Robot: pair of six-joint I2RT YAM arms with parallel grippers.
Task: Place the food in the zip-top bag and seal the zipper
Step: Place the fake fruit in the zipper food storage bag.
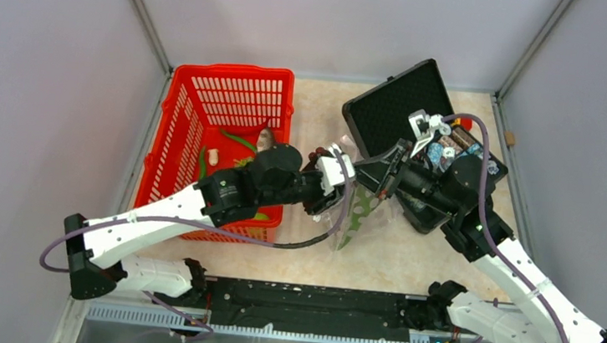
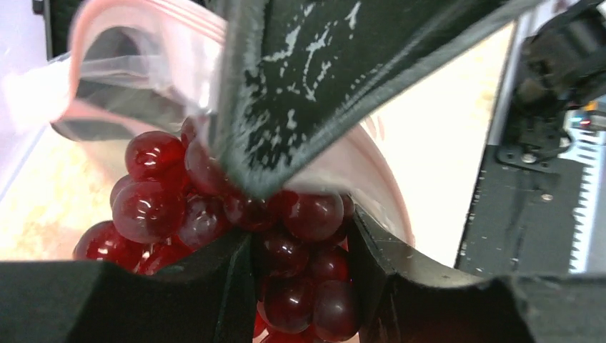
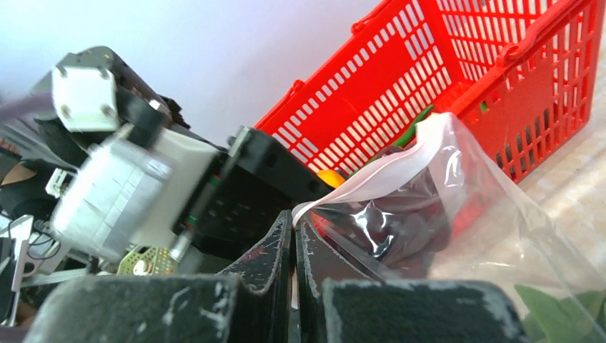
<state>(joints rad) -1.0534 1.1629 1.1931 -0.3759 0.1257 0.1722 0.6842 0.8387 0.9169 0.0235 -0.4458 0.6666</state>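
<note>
My left gripper [image 2: 304, 250] is part open around a bunch of dark purple grapes [image 2: 150, 207] and holds it at the open mouth of the zip-top bag [image 1: 356, 214]. The pink zipper [image 2: 150, 18] curves around the grapes. My right gripper [image 3: 294, 229] is shut on the zipper [image 3: 379, 175] and holds the bag's mouth up; one of its fingers [image 2: 300, 93] crosses the left wrist view. A green spotted print is on the hanging bag. In the top view the two grippers, left [image 1: 329, 172] and right [image 1: 389, 167], meet at the table's middle.
A red basket [image 1: 198, 94] stands at the left with green leaves [image 1: 240, 142] and a grey fish [image 1: 265, 140] inside. An open black foam-lined case [image 1: 390, 104] with small gadgets stands at the back right, behind my right arm.
</note>
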